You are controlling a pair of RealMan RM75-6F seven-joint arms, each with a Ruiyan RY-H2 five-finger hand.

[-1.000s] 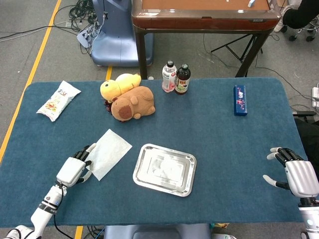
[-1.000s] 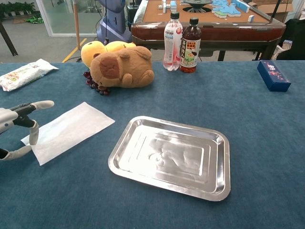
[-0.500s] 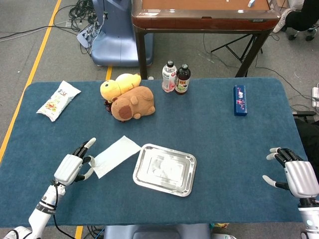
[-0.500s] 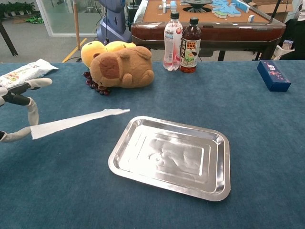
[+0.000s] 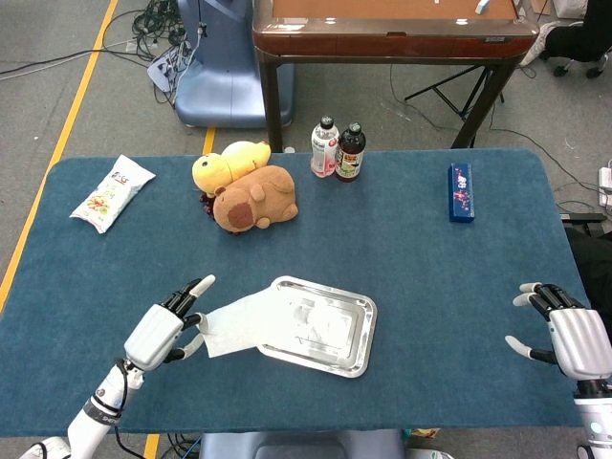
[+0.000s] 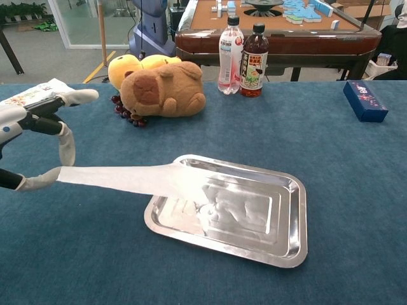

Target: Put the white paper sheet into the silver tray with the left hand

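At lower left, your left hand [image 5: 164, 330] pinches the sheet [image 5: 251, 323] by its left edge; its far end drapes over the tray's [image 5: 356, 337] left rim at lower centre. At lower right, your right hand [image 5: 566, 337] hovers, fingers [image 5: 525, 298] spread, holding nothing.

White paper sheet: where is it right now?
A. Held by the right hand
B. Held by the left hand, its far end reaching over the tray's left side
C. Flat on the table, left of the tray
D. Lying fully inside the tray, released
B: the left hand pinches one end of the white paper sheet, whose other end extends over the left part of the silver tray.
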